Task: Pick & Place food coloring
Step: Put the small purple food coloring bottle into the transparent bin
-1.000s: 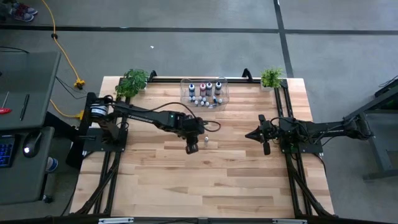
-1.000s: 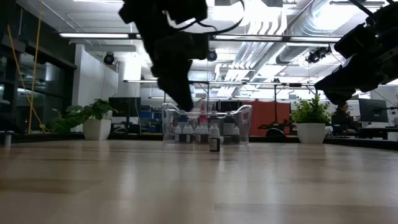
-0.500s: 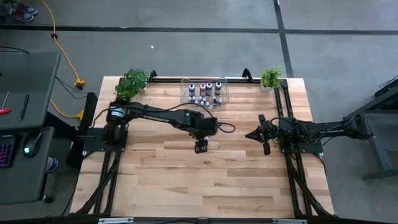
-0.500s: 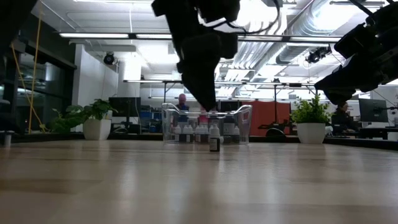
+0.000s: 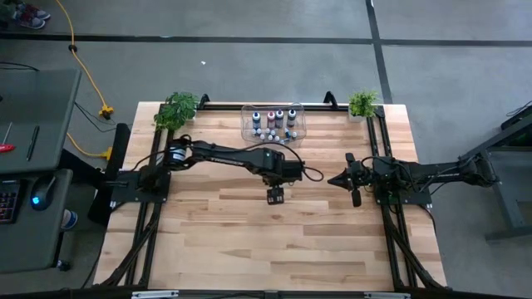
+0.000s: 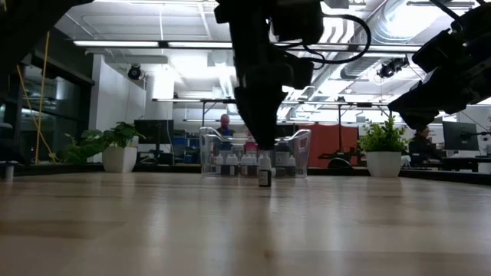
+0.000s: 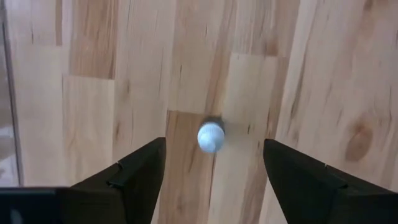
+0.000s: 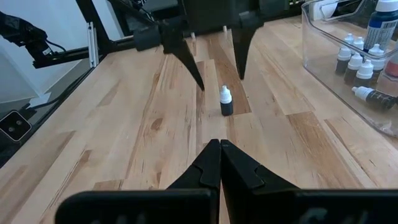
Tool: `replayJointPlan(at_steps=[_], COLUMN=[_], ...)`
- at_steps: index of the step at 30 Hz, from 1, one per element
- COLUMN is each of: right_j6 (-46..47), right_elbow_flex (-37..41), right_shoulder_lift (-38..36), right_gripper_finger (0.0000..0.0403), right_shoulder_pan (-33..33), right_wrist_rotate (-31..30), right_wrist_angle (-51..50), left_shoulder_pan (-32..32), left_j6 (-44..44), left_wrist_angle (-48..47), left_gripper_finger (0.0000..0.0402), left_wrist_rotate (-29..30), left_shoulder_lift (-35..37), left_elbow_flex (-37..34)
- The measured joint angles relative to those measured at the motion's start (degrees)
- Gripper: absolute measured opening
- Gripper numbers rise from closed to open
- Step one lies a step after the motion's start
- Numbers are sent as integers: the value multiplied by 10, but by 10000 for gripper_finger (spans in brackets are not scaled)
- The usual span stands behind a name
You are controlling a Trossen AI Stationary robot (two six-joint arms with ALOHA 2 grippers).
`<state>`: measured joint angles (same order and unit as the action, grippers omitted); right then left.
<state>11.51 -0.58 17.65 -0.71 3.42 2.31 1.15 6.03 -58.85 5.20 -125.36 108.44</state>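
The left gripper (image 8: 211, 59) hung directly above a small food coloring bottle (image 8: 226, 101), its fingers spread wide to either side of the white cap, apparently lined up to come down and pinch it. That bottle stood upright alone on the wooden table (image 5: 216, 232), well apart from the clear bin (image 5: 298, 123) holding the other bottles. The right gripper (image 5: 334, 179) waited nearby, pressed shut.

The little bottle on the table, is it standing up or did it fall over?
Standing up. The little bottle rests on its dark bottom with its white cap on top, alone on the table.
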Motion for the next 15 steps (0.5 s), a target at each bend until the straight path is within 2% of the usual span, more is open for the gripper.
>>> replayJointPlan(at_steps=[7,15], right_j6=[0,0], right_elbow_flex=[0,0], right_shoulder_lift=[0,0], right_gripper_finger=[0,0], right_shoulder_pan=[0,0], right_wrist_rotate=[0,0], right_wrist_angle=[1,1], left_shoulder_pan=[-1,-14], left_j6=[-15,-25], left_wrist_angle=[-2,5], left_gripper_finger=[264,264], left_wrist_rotate=[30,35], left_shoulder_lift=[-3,-3], left_elbow_flex=[0,0])
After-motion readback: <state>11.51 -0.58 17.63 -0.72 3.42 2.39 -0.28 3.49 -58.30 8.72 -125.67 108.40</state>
